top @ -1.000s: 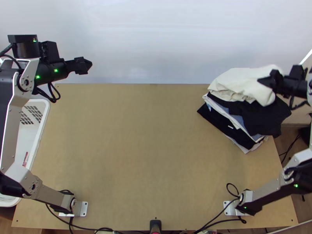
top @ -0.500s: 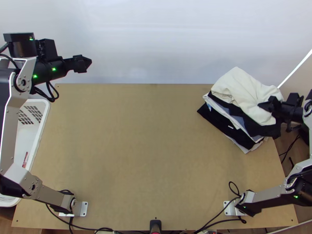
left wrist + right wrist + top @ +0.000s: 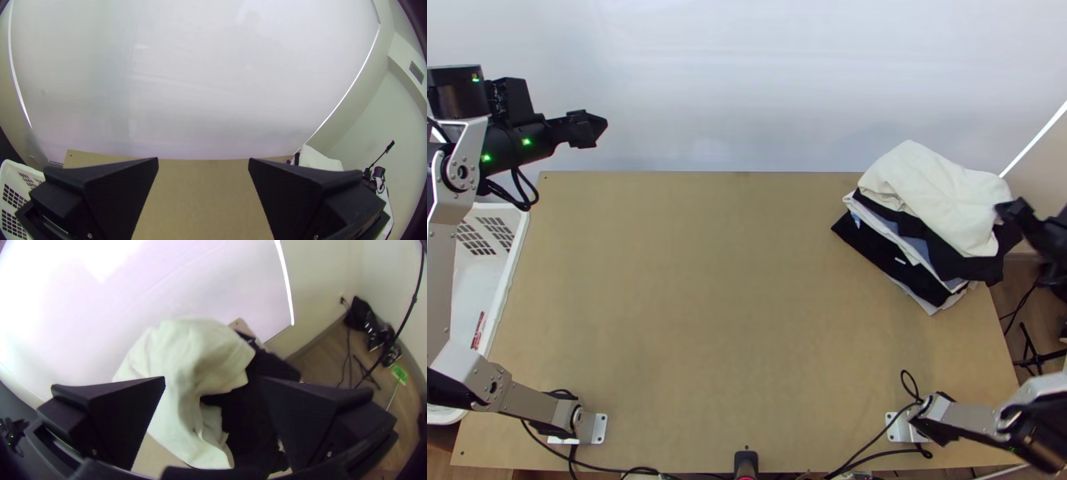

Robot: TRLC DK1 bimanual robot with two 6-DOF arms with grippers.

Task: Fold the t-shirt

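Note:
A cream cloth (image 3: 939,196), folded and somewhat uneven, lies on top of the stack of clothes at the table's far right corner. My right gripper (image 3: 1005,210) is at the cloth's right edge in the top view. In the right wrist view that gripper (image 3: 213,380) stands open, with the cream cloth (image 3: 191,355) and black cloth (image 3: 249,413) beyond its fingers. Past the table's far left corner is my left gripper (image 3: 601,128), far from the clothes. The left wrist view shows the left gripper (image 3: 203,161) open, nothing between its fingers.
Black, grey-blue and white folded garments (image 3: 891,256) make up the stack under the cream cloth. A white basket (image 3: 507,272) stands at the table's left edge. Cables (image 3: 627,470) run along the near edge of the wooden table (image 3: 731,320).
My right gripper has moved off the cream cloth toward the right, and the cloth has settled flatter on the stack. My left arm has shifted slightly left.

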